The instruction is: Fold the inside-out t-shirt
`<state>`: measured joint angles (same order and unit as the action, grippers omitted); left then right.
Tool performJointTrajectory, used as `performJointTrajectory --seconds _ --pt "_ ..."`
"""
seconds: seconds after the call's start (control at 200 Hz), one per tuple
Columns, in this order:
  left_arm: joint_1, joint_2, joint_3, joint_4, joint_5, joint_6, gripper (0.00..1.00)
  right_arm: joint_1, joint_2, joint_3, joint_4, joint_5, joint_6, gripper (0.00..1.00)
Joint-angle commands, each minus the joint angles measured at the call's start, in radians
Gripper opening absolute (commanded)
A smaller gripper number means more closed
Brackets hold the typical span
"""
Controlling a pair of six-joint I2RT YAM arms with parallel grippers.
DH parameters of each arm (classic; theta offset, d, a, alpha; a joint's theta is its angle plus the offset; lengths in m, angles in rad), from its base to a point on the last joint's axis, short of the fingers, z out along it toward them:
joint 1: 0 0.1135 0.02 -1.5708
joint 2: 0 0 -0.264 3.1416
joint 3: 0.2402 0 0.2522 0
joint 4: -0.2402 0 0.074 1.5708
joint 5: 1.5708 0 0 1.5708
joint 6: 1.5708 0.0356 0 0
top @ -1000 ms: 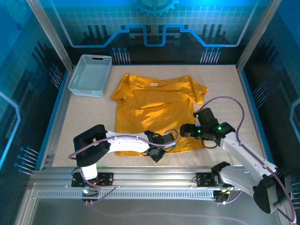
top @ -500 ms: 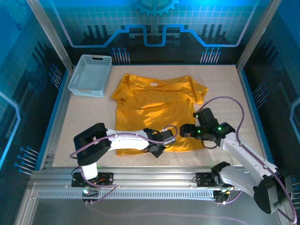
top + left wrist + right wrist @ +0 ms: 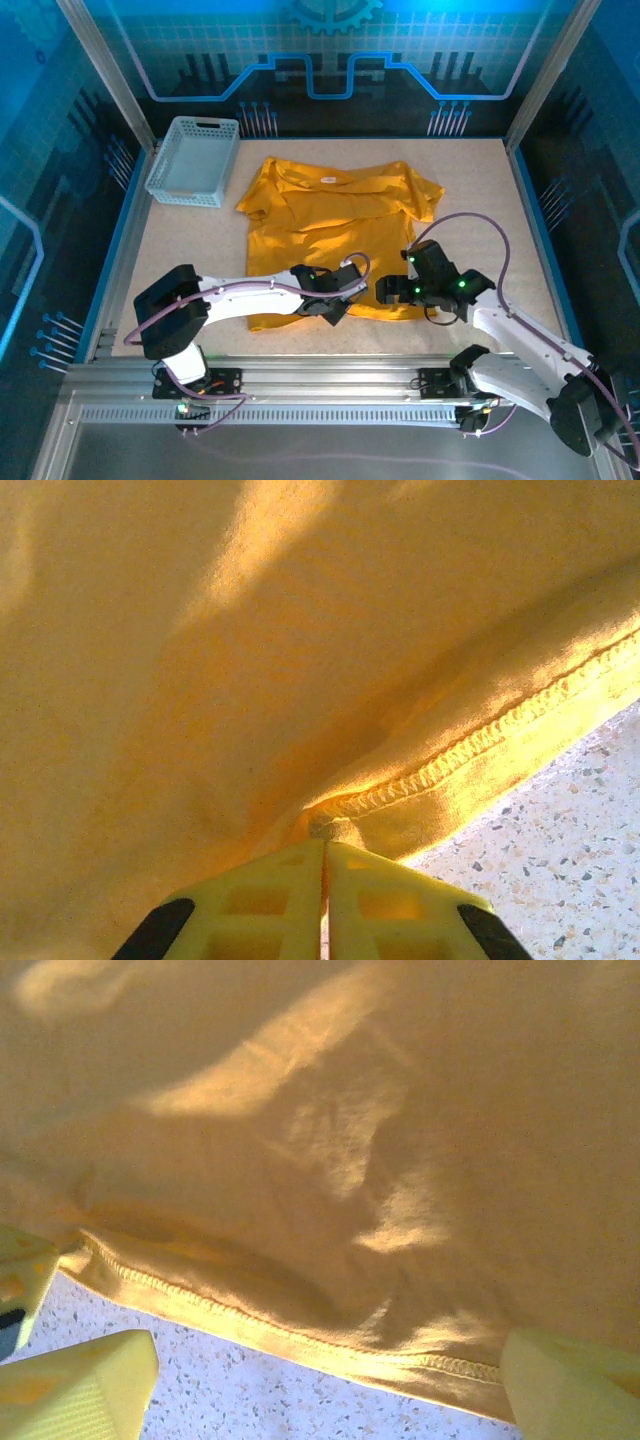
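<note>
T-shirt hem [image 3: 470, 745] (in left end effector [image 3: 325, 850])

left gripper [image 3: 325, 858]: was part open, now pinched shut on the bottom hem [image 3: 470, 745] of the inside-out t-shirt [image 3: 330, 225]
left arm [image 3: 250, 292]: elbow has swung out leftward
right gripper [image 3: 386, 293]: shifted left and nearer, jaws now straddling the hem

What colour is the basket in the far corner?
The basket is light blue, seen best in the top external view.
</note>
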<state>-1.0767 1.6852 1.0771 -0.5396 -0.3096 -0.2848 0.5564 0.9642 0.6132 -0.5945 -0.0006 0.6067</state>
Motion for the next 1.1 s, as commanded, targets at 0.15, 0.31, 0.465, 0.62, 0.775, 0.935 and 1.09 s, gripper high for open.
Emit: performJointTrajectory --seconds 0.15,0.31,0.465,0.62,0.775,0.935,1.09 --pt "0.027 -0.050 0.006 0.031 0.014 -0.033 0.00 0.136 -0.041 -0.072 0.123 0.034 0.072 0.88" --pt "0.032 -0.064 -0.014 0.058 0.020 -0.043 0.00 0.172 -0.061 -0.102 0.139 0.074 0.100 0.88" --pt "0.048 -0.084 -0.021 0.073 0.017 -0.072 0.00 0.223 -0.058 -0.151 0.247 0.030 0.109 0.86" --pt "0.067 -0.107 -0.014 0.098 0.029 -0.096 0.00 0.342 -0.028 -0.192 0.437 0.018 0.110 0.76" --pt "0.078 -0.097 -0.003 0.095 0.022 -0.103 0.00 0.442 0.082 -0.200 0.600 0.065 0.124 0.68" --pt "0.093 -0.137 -0.019 0.125 0.038 -0.134 0.00 0.461 0.197 -0.230 0.760 0.140 0.164 0.63" --pt "0.095 -0.165 -0.017 0.151 0.062 -0.157 0.00 0.469 0.246 -0.244 0.910 0.226 0.119 0.60"
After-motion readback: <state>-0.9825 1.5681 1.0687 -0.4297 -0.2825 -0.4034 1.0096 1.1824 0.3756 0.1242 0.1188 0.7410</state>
